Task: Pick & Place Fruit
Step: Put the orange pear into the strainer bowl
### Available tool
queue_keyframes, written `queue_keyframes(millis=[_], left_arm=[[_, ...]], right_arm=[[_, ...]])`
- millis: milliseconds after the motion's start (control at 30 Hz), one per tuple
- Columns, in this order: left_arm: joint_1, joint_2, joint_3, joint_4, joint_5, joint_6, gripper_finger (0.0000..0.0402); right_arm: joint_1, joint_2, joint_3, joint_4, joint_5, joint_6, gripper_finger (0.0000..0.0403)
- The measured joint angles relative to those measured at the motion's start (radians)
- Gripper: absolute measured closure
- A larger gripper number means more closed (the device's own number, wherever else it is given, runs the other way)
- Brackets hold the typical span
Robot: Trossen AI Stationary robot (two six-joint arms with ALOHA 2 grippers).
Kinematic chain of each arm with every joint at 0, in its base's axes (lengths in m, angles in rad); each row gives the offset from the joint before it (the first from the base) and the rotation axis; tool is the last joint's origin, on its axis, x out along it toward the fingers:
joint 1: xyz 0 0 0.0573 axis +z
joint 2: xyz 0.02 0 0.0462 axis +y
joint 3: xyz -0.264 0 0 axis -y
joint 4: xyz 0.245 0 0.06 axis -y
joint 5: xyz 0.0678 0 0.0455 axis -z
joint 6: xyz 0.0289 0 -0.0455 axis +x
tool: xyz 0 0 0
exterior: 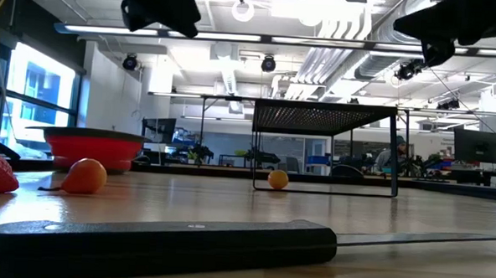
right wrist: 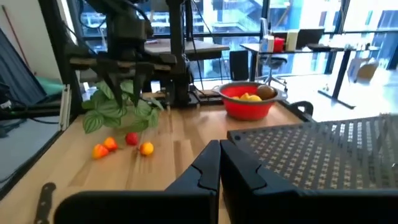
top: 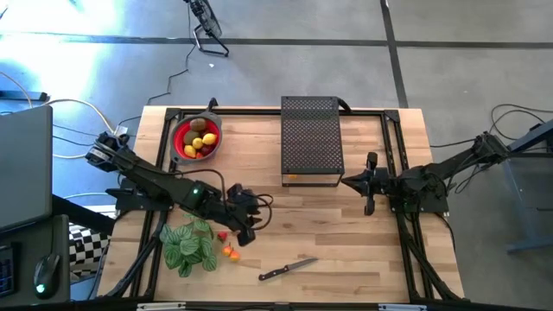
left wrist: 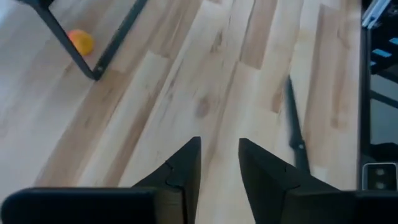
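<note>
A red bowl point(top: 197, 138) at the far left holds yellow, brown and dark red fruit point(right wrist: 252, 95). A few small orange and red pieces point(right wrist: 131, 139) lie loose on the table beside a green leafy plant point(top: 190, 246), near the front left. One more orange piece point(left wrist: 81, 42) sits under the black mesh stand point(top: 311, 140). My left gripper point(left wrist: 219, 144) hangs open above the table, right of the plant and slanting down, with nothing between its fingers. Right of the stand, my right gripper point(right wrist: 219, 163) is shut and empty, held level above the table.
A black-handled knife point(top: 288, 269) lies near the front edge, right of the loose fruit. The mesh stand fills the far middle of the table. Bare wood point(top: 328, 225) spreads between the two grippers.
</note>
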Motion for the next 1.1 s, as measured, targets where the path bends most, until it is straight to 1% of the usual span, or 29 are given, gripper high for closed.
queue_keyframes(millis=[100,233,333,467,633,733,867,1100], left_arm=[[0.0,0.002,0.0,0.0,0.004,-0.018,0.0298],[0.001,0.002,0.0,-0.004,0.003,-0.03,0.0298],[0.014,0.002,0.0,-0.026,0.008,-0.13,0.0288],[0.013,0.002,0.0,-0.106,0.055,-0.229,0.0249],[0.013,0.002,0.0,-0.237,0.054,-0.354,0.0179],[0.014,0.002,0.0,-0.293,0.053,-0.399,0.0148],[0.013,0.002,0.0,-0.313,0.053,-0.411,0.0129],[0.013,0.002,0.0,-0.297,0.052,-0.412,0.0128]], right_arm=[[0.0,0.0,0.0,0.022,0.0,-0.035,0.04],[0.0,0.0,0.0,0.021,0.0,-0.04,0.04],[0.0,0.001,0.0,0.019,0.0,-0.038,0.04],[0.0,0.001,0.0,0.01,0.0,-0.038,0.04],[0.0,0.001,0.0,0.0,0.0,-0.037,0.04],[0.0,0.001,0.0,-0.004,0.0,-0.038,0.04],[0.0,0.001,0.0,-0.003,0.0,-0.044,0.04],[0.0,0.001,0.0,-0.002,0.0,-0.043,0.04]])
